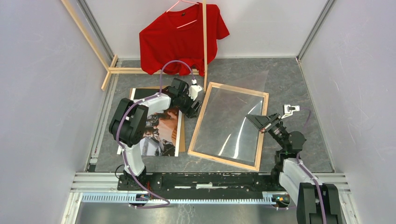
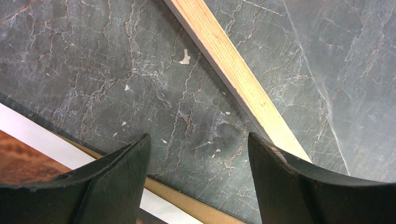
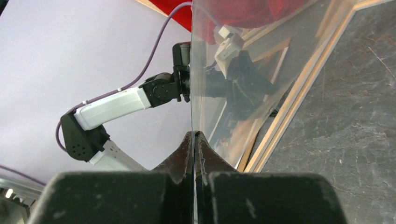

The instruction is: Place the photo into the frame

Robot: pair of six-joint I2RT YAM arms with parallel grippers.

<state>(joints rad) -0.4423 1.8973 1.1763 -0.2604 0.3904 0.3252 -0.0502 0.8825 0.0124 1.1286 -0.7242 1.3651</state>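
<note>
The frame lies flat mid-table with its pale wood face up; its wooden rail crosses the left wrist view. My right gripper is shut on the edge of a clear pane, holding it tilted above the frame. In the right wrist view the pane stands edge-on between the closed fingertips. The photo lies face up left of the frame. My left gripper hovers open over bare table between photo and frame, with nothing between its fingers. The photo's white border shows at lower left.
A brown cardboard sheet lies under the photo, its edge showing beside the left finger. A red T-shirt hangs from a wooden rack at the back. White walls close in both sides.
</note>
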